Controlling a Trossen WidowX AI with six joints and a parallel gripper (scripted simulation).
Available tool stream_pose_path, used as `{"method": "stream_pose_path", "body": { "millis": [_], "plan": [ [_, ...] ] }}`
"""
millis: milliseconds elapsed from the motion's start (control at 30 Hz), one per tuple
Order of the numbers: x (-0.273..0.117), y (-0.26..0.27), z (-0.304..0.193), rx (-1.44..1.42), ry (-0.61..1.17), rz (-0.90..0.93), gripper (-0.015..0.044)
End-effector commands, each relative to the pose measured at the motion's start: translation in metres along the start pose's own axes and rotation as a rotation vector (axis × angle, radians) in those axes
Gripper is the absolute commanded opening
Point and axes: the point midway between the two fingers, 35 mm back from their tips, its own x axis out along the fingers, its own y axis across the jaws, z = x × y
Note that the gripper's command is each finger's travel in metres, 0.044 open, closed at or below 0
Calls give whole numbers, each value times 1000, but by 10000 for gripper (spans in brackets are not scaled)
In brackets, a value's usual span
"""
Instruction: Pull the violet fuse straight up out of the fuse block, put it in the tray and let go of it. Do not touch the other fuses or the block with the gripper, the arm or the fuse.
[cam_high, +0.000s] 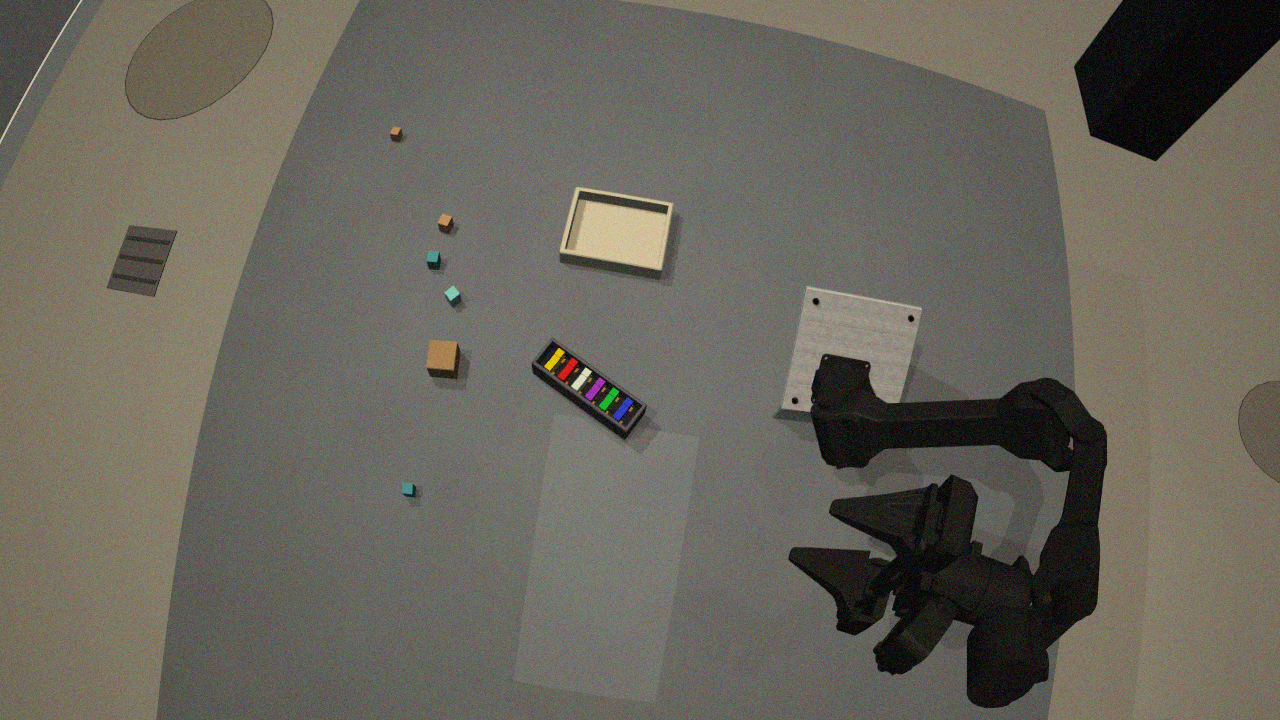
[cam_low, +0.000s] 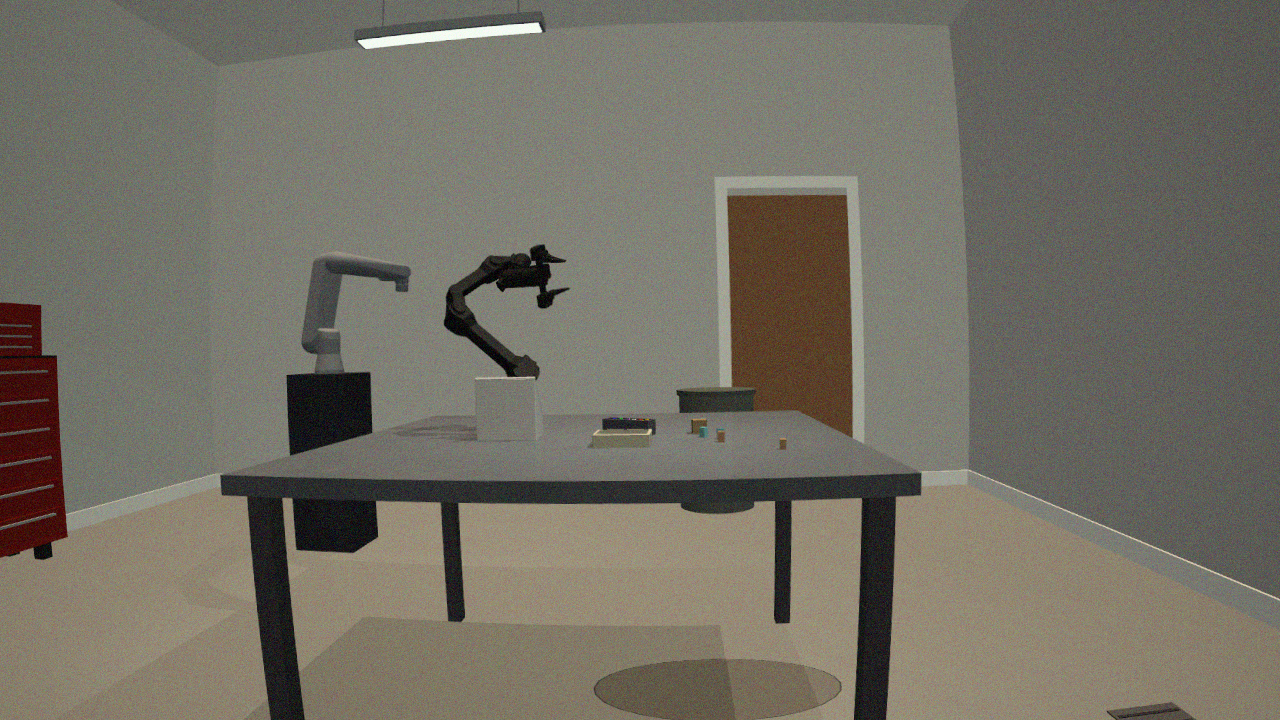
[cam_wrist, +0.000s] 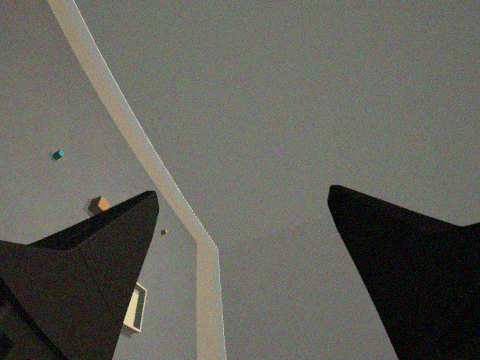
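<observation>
The violet fuse (cam_high: 595, 388) stands in the dark fuse block (cam_high: 578, 400) (cam_low: 612, 425), between the white fuse (cam_high: 581, 377) and the green fuse (cam_high: 609, 399). The block lies diagonally near the table's middle. The cream tray (cam_high: 622, 234) (cam_low: 621, 439) is empty, behind the block in the top view; part of it shows in the wrist view (cam_wrist: 131, 310), partly hidden by a finger. My gripper (cam_high: 811, 531) (cam_low: 566, 274) (cam_wrist: 244, 197) is open and empty, high above the table, well to the right of the block in the top view. The fuses are too small to tell apart in the exterior view.
Yellow (cam_high: 554, 359), red (cam_high: 568, 368) and blue (cam_high: 622, 409) fuses also stand in the block. A larger orange cube (cam_high: 443, 358) (cam_wrist: 100, 205) and several small cubes lie left of it. A pale pedestal (cam_high: 850, 326) (cam_low: 506, 410) stands under my arm's base.
</observation>
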Motion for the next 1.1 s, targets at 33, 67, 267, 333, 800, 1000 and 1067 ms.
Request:
{"method": "stream_pose_path", "body": {
  "millis": [33,67,267,333,800,1000,1067],
  "plan": [
    [8,9,3,22,22,20,348],
    [19,20,7,51,52,44,321],
    [87,81,7,264,274,166,164],
    [111,100,0,357,364,194,111],
    [232,203,-114,1175,1122,130,74],
    [255,235,-177,1585,1503,-57,74],
    [259,245,-198,1729,1636,-149,74]
  ]
}}
